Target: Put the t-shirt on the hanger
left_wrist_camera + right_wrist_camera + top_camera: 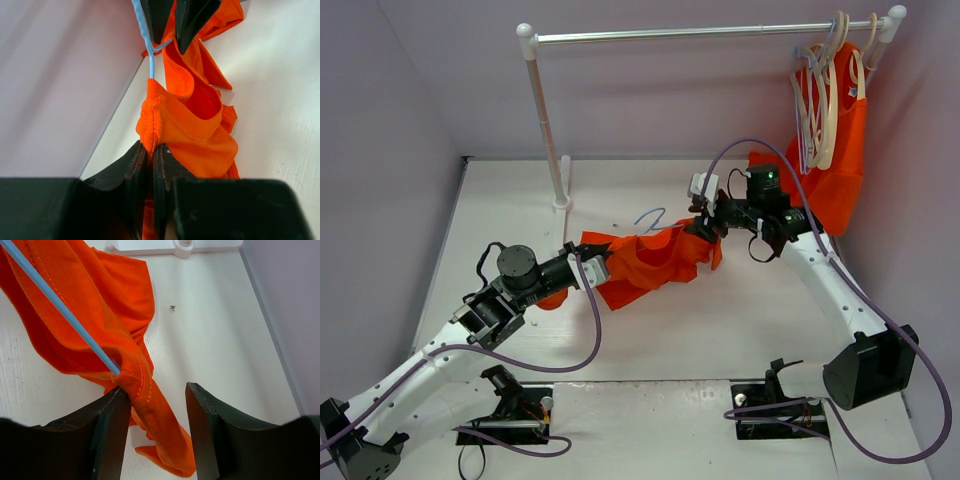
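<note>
The left gripper (150, 148) is clamped shut on a bunched hem of the orange t-shirt (650, 258). The shirt is stretched well above the white table (720, 330) towards the right gripper (157, 390). That gripper's fingers (110, 430) stand apart. The cloth lies against one pad only, and whether it really rests on that pad is hard to judge. The pale blue wire hanger (60, 309) runs inside the shirt, its end buried in the fabric beside that same finger. Its hook pokes out behind the shirt in the overhead view. Behind them stands the white clothes rack (545, 110). At the far right of its rail hang several cream hangers (820, 110) and a second orange garment (845, 165), near the right arm.
</note>
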### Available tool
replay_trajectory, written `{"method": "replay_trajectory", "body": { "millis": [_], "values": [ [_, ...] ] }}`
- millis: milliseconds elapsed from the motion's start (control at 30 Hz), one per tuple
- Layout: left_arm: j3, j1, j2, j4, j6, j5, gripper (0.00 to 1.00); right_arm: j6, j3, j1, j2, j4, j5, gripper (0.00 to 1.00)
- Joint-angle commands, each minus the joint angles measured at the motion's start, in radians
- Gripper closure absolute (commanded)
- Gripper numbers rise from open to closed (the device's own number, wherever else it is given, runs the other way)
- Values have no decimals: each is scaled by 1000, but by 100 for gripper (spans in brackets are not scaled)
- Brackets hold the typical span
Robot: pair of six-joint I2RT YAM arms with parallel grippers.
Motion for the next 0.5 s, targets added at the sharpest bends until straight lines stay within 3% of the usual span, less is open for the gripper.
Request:
{"method": "replay_trajectory", "body": {
  "millis": [0,100,200,233,333,467],
  "values": [
    [83,-3,-1,99,-6,49,100,-1,5,19,-21,69,-31,52],
    [83,-2,0,100,-6,59,100,-1,14,50,-10,61,-23,53],
    [83,-2,5,99,-4,62,100,-12,22,65,-1,35,-10,65],
    [84,-3,3,99,-4,62,100,-17,25,67,1,31,-5,78],
    [81,-2,3,94,0,51,100,-31,20,65,-13,17,-2,98],
    [63,-2,-3,91,29,-19,100,-35,19,53,-61,14,13,100]
  ]
}}
